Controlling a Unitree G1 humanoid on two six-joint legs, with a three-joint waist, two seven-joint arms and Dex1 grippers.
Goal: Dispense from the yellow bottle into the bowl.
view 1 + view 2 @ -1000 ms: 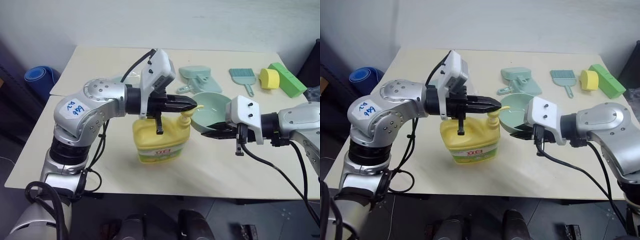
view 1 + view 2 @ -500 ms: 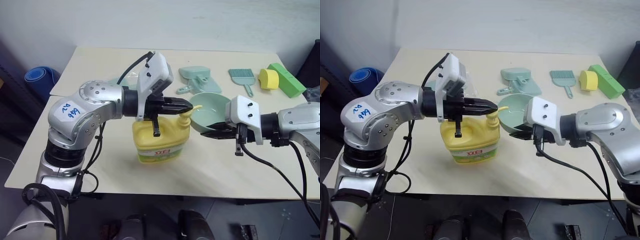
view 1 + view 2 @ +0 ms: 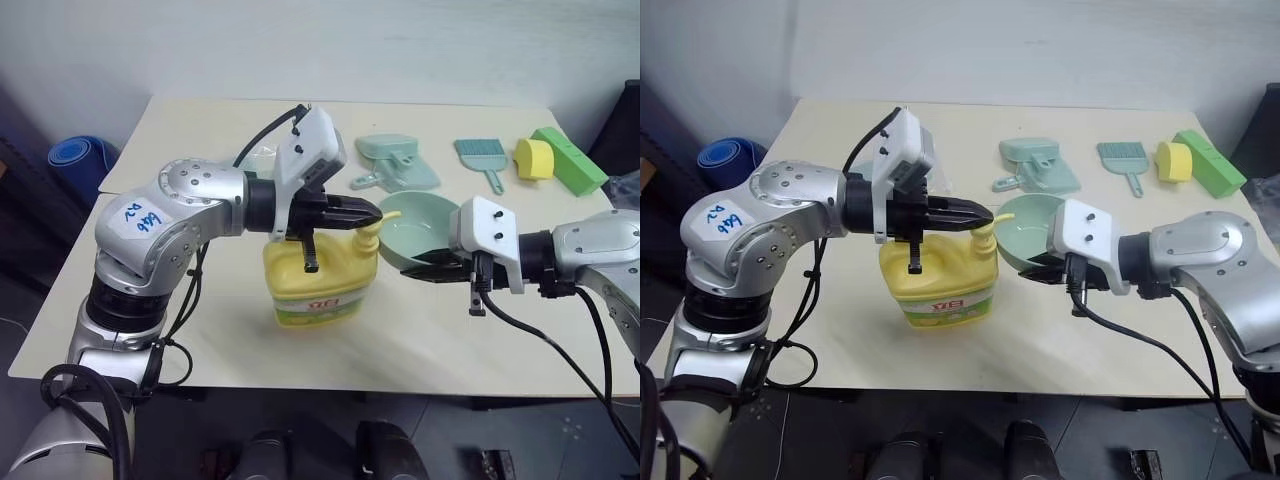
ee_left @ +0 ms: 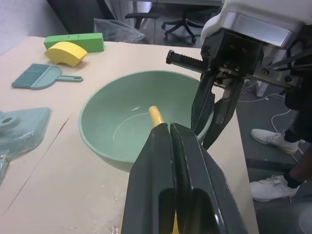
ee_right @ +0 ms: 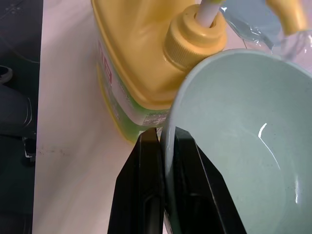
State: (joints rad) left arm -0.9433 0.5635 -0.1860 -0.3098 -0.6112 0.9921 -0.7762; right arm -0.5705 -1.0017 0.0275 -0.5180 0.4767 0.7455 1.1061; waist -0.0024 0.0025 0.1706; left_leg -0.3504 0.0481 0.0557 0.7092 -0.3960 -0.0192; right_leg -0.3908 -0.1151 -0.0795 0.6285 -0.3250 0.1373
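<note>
1. Yellow bottle [image 3: 320,285] stands upright on the table [image 3: 200,130], head view; left gripper [image 3: 372,211] closed, lying level across the pump top.
2. Left wrist: spout tip [image 4: 155,115] pokes over the bowl [image 4: 112,131] rim, past the shut fingers.
3. Right wrist: right gripper [image 5: 163,146] pinches the bowl rim, held just beside the bottle neck.

Even, bright indoor light, soft shadows (wrist close-ups slightly blurred)
</note>
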